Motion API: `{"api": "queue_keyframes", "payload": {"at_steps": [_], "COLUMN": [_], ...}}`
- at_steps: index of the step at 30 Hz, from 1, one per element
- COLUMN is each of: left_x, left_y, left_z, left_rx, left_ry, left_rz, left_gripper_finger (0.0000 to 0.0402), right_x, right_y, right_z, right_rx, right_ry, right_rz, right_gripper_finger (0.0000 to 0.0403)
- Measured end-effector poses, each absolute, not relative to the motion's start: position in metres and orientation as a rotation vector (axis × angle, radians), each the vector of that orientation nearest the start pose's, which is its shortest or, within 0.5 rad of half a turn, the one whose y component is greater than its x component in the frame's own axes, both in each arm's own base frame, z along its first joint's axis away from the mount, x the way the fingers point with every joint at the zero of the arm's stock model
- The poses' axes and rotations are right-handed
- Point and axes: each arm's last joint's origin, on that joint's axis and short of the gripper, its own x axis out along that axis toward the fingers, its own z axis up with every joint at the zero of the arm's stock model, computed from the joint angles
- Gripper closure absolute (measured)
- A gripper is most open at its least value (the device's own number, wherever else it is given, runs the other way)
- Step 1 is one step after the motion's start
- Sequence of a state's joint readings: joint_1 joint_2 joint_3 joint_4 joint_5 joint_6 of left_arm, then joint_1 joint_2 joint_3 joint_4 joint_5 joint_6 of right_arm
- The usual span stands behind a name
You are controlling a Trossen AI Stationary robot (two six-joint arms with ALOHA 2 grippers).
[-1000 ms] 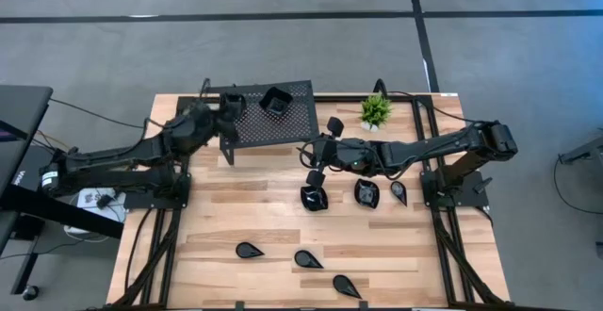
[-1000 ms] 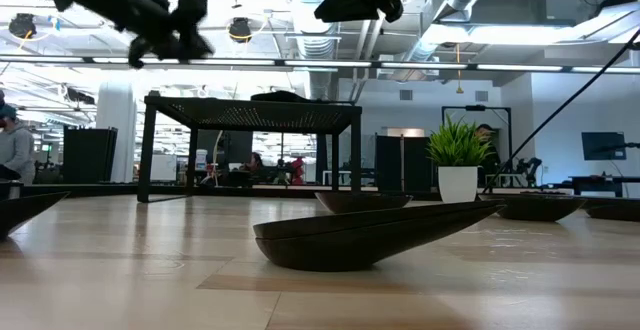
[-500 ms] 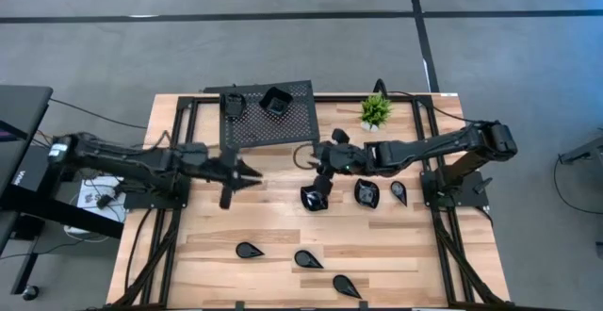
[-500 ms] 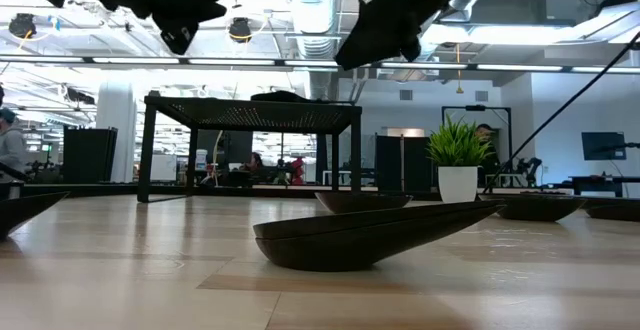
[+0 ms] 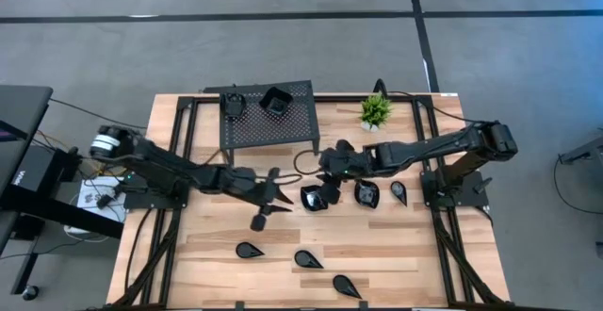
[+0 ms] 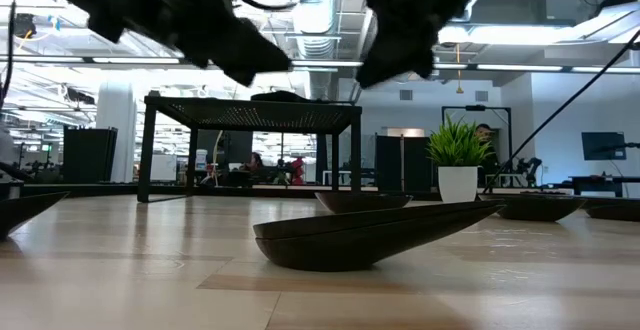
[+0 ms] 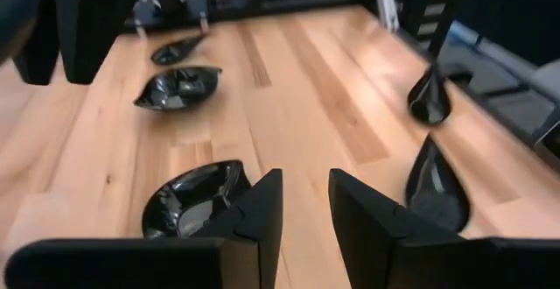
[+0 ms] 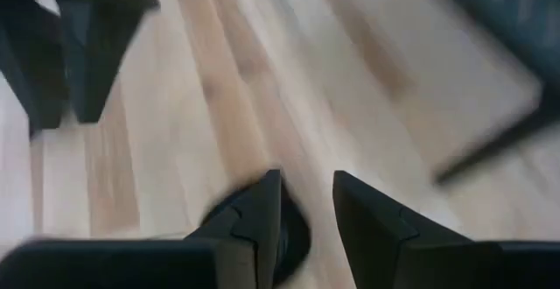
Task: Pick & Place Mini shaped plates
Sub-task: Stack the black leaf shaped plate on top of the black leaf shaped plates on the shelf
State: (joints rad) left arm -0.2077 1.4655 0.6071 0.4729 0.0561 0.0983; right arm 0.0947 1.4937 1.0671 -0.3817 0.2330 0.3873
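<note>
Mini shaped plates [image 5: 313,197] glossy black, wavy or teardrop; both jaws parted, empty.

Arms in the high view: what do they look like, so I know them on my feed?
Both arms are dark, slim and jointed. The left end effector and right end effector each have two black wedge-shaped fingers. Black cables trail off both bases.

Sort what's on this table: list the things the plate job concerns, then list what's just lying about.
Job:
- two plates on the stand
- three plates mid-table
- three teardrop plates near the front edge
- perforated metal stand

Lying about:
- potted plant
</note>
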Motion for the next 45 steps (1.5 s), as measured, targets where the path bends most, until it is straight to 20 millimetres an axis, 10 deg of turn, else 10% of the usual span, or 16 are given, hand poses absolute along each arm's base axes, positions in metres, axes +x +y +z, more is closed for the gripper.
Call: {"api": "queue_keyframes", "payload": {"at_steps": [13, 23, 45], "left_x": [0.336, 0.347, 0.334], "left_y": [-0.068, -0.063, -0.061], "left_z": [0.148, 0.117, 0.102], "left_rx": [0.247, 0.287, 0.314], "left_ry": [0.465, 0.551, 0.604], "left_rz": [-0.299, -0.292, -0.304], "left_gripper_finger": [0.0305, 0.0305, 0.0305], "right_x": [0.288, 0.314, 0.346], "right_y": [0.009, 0.007, 0.011], "right_z": [0.190, 0.145, 0.136], "right_rx": [0.359, 0.365, 0.374], "right_ry": [0.909, 1.009, 1.038], "right_rz": [-0.559, -0.508, -0.390], "right_gripper_finger": [0.0301, 0.0301, 0.0301]}}
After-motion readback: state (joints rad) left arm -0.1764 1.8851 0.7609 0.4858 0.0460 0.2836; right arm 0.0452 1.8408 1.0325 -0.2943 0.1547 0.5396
